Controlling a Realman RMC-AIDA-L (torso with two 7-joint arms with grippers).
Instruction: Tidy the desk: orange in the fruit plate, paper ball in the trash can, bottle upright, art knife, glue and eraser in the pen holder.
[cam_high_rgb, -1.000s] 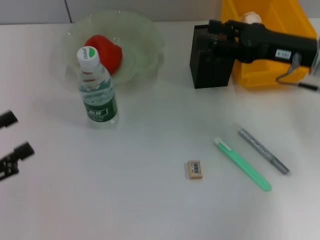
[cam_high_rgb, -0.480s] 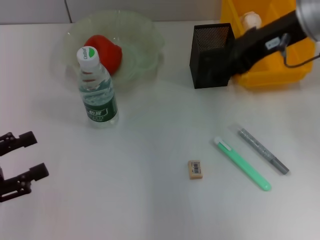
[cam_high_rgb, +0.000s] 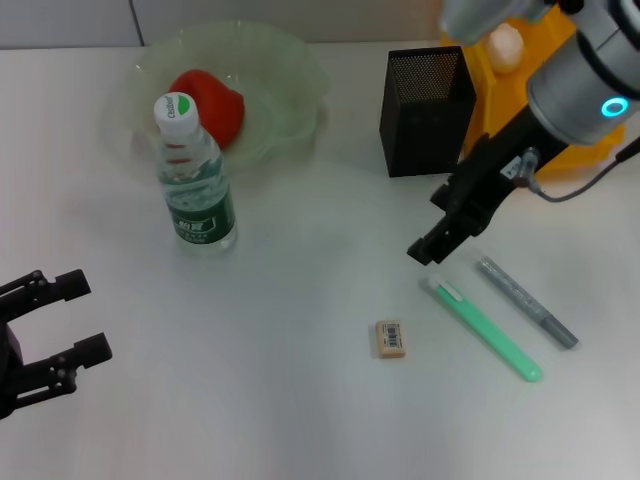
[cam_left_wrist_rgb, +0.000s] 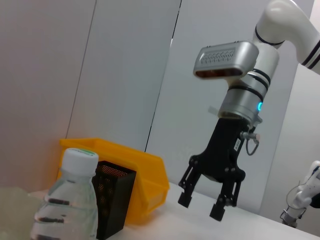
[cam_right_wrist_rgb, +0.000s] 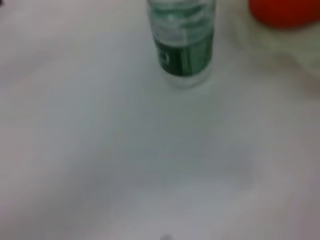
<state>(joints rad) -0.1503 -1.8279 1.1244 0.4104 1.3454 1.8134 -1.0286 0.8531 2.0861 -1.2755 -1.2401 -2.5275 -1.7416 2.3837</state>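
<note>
Now I had moved the right gripper (cam_high_rgb: 432, 245), jaws open and empty, away from the pen holder down toward the green art knife (cam_high_rgb: 486, 328), while the eraser (cam_high_rgb: 391, 339) waited nearby.

White desk (cam_high_rgb: 300, 420), grey panelled wall (cam_left_wrist_rgb: 125, 75) behind it

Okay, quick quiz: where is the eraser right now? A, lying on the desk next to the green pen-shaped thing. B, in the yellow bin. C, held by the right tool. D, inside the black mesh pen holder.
A: the eraser lies flat on the desk, just beside the green pen-shaped item, outside the pen holder.
</note>
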